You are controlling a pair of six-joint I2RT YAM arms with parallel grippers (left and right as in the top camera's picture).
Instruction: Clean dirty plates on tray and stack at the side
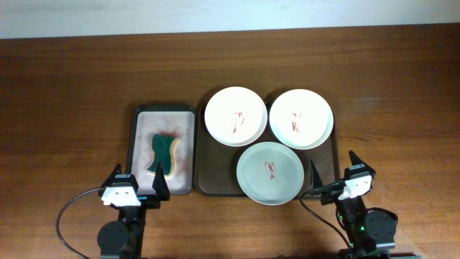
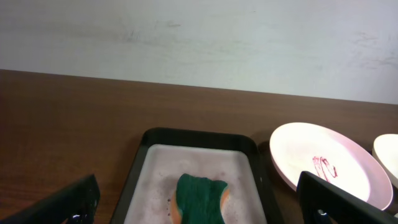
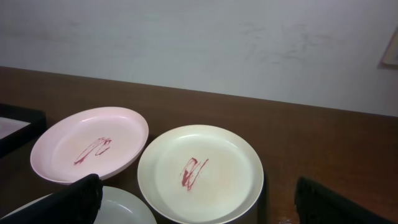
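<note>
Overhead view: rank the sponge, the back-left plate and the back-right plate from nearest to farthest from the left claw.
1. Sponge, in the pink tray, just ahead of the left claw.
2. Back-left plate, on the brown tray.
3. Back-right plate, farthest right.

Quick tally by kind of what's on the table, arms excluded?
dirty plates: 3
trays: 2, the brown tray and the pink tray
sponge: 1
Total: 6
</note>
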